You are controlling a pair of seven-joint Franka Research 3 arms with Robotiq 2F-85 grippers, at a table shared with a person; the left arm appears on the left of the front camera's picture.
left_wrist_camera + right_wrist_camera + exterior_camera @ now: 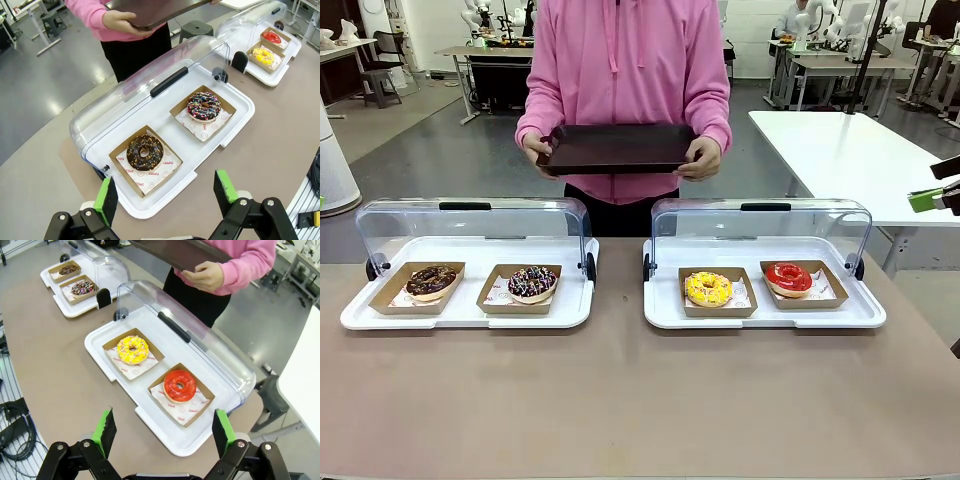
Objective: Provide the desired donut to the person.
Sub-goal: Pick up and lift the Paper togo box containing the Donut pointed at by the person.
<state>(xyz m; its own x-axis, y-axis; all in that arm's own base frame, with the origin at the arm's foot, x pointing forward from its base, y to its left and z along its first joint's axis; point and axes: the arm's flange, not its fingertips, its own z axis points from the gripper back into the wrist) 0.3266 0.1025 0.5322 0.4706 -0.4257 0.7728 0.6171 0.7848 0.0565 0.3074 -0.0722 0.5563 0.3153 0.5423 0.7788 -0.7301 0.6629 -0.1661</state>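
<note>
L gripper (164, 180) & R gripper (164, 416) both wide open, holding nothing.

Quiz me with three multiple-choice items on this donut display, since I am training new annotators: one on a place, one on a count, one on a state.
1. Where is the red donut?
A) in the robot's left white tray
B) in the right white tray, beside the yellow donut
C) on the bare table

2. How many donuts are on show?
A) two
B) three
C) four

3. How do the clear lids stand?
A) both shut
B) both raised
C) one raised, one shut

Answers:
1 B, it sits at that tray's right end, next to the yellow one.
2 C, two lie in each tray.
3 B, both are swung up behind the donuts.
</note>
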